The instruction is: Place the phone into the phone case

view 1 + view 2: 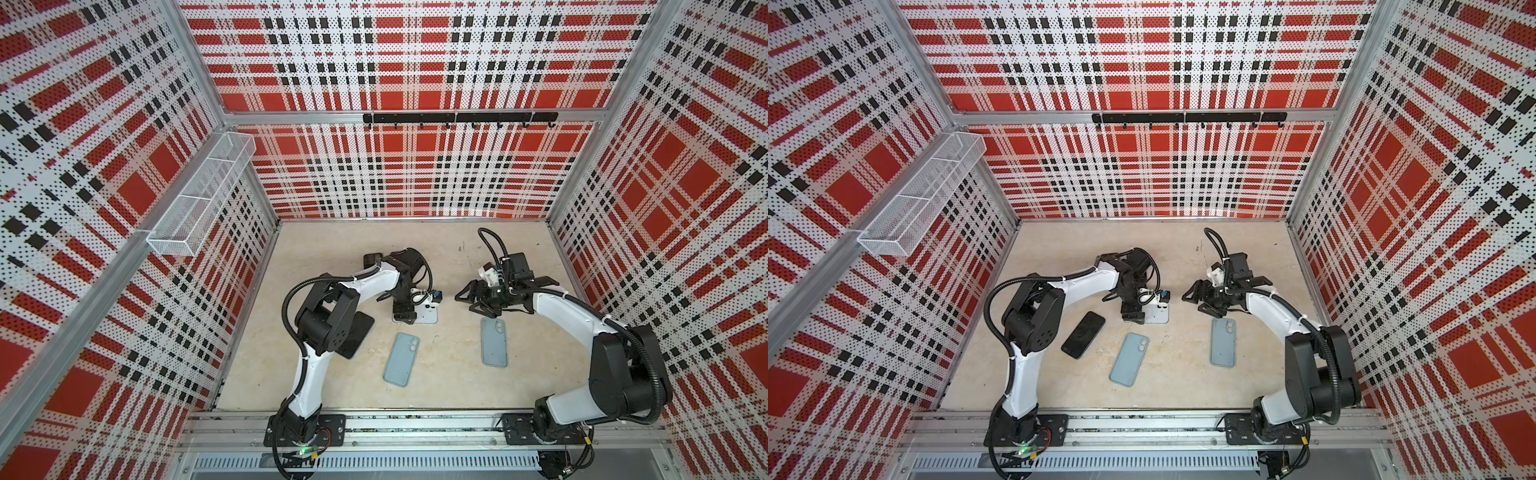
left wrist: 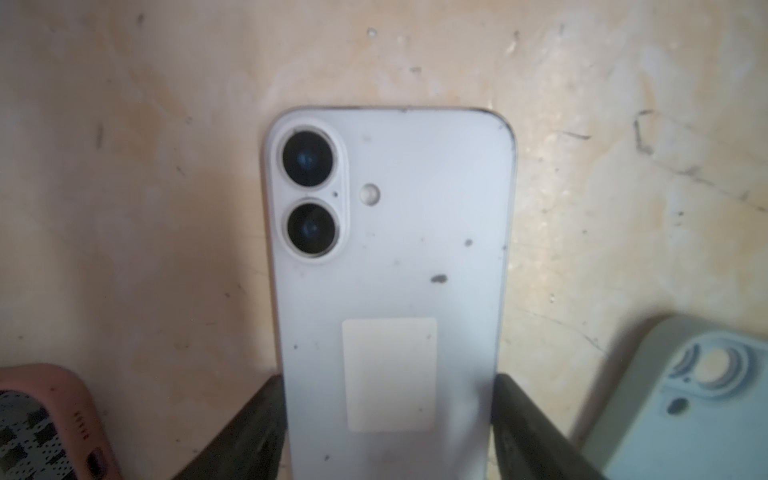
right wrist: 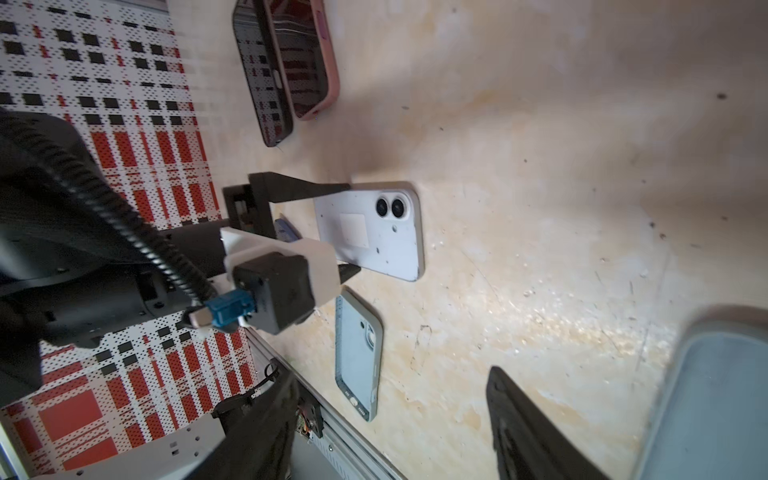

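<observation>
- Plaid walls (image 1: 415, 62) of perforated panel in red, white and black close the cell on three sides, well back from the white phone (image 2: 390, 249).
- The beige, scuffed tabletop (image 1: 449, 386) carries that white phone, which lies flat, camera side up, about midway between the two arms.
- The left arm (image 1: 365, 282) bends in over the white phone from the left. The right arm (image 1: 569, 316) reaches toward it from the opposite side and stops short.
- A white wire basket (image 1: 199, 195) hangs on the wall beyond the left arm, high above the white phone and well apart from it.
- A black hook rail (image 1: 459, 118) runs along the wall behind the white phone, also high up.
- The left end effector (image 2: 388, 415) has closed on the white phone. Its two black fingers (image 2: 253, 428) press the long edges at the end away from the camera, and the phone rests on the tabletop.
- The right end effector (image 1: 468, 300) hovers near the white phone's camera end without touching it. Its jaws are spread wide with only bare tabletop between them.
- A tilted blue phone case (image 1: 401, 359) lies just in front of the white phone, on the arm-base side, not touching it.
- A straight blue phone case (image 1: 493, 343) also lies in front of the white phone, farther toward the right arm.
- A black phone (image 1: 1083, 334), screen up, lies in front of the white phone on the left arm's side.
- A pink-cased phone (image 3: 316, 58) lies behind the white phone, with a dark-framed phone (image 3: 259, 75) just beside it.
</observation>
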Robot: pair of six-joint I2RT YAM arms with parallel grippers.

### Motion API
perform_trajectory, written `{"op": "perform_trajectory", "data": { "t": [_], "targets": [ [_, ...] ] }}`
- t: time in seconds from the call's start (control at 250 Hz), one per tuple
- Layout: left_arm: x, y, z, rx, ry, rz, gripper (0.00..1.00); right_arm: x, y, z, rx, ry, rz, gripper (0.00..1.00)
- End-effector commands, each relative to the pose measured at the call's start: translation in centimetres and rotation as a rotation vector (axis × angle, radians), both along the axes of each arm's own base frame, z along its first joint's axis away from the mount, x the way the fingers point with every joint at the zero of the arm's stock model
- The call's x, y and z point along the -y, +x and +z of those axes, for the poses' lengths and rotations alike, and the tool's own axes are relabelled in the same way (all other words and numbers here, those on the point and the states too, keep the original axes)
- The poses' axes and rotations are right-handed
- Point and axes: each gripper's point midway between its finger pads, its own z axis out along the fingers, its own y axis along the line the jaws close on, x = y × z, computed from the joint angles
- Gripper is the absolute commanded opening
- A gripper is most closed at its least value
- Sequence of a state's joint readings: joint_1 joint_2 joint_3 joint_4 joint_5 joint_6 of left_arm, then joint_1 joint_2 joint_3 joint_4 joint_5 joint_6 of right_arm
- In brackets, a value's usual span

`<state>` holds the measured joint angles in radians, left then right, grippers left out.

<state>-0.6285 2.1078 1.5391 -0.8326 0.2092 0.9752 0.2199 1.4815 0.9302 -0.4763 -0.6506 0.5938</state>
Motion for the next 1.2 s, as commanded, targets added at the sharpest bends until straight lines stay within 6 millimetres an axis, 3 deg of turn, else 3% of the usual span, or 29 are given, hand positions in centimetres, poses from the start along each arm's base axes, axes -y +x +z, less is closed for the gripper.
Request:
{"op": "perform_trajectory", "data": {
  "t": [0.0,0.308,0.616,0.784,1.197],
  "targets": [
    [0.9,-0.3,2.3,0.021,-0.075,-0.016,0.5,-0.7,0.9,0.6,0.081,0.057,0.021,0.73],
    [1.6,-0.3,4.4,0.041,-0.146,-0.017,0.5,-1.8,0.5,-3.0,0.013,0.127,0.016,0.72],
    [2.1,-0.2,5.6,0.05,-0.183,-0.013,0.5,-5.7,0.6,-3.8,0.02,0.191,0.097,0.68],
    [2.4,-0.3,6.0,0.051,-0.195,-0.011,0.5,-7.5,0.8,-3.6,0.064,0.245,0.113,0.59],
    [2.8,-0.5,7.1,0.054,-0.222,-0.008,0.5,-8.3,1.4,-3.4,0.134,0.383,0.067,0.29]
  ]
}}
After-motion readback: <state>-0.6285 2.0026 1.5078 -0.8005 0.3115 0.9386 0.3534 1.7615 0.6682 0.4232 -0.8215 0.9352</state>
